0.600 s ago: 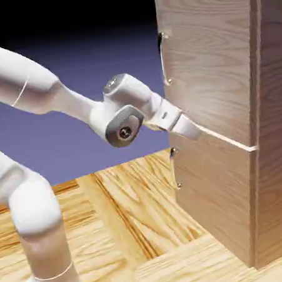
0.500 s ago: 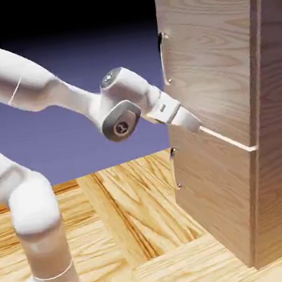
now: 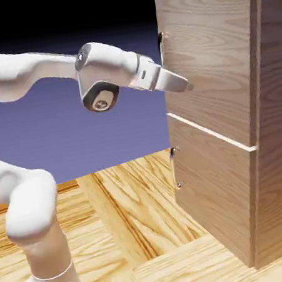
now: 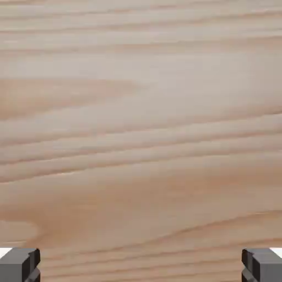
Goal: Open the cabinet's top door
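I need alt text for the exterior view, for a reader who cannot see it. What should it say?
A white robot arm holds its open hand level in front of the top door of a wooden cabinet, just below and to the right of that door's handle. Both doors look shut, and the cabinet stands on a wooden floor.

No readable text, labels or numbers appear anywhere, as far as visible.
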You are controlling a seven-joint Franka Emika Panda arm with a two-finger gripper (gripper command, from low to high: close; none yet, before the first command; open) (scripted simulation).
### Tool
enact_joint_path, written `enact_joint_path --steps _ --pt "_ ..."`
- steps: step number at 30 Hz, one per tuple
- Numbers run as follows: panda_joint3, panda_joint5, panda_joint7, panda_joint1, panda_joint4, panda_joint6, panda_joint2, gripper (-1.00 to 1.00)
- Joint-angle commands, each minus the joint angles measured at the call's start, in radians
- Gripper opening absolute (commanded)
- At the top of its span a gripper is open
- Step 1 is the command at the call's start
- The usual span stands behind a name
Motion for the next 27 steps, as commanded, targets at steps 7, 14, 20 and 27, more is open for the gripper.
enact_joint_path --steps 7,14,20,27 --pt "0.143 0.305 -0.173 -0.104 0.057 0.004 -0.082 1.0" --pt "0.285 0.609 -0.346 -0.207 0.113 0.009 -0.164 1.0" --pt "0.408 0.87 -0.495 -0.296 0.162 0.013 -0.235 1.0" --pt "0.55 1.174 -0.668 -0.399 0.219 0.017 -0.317 1.0"
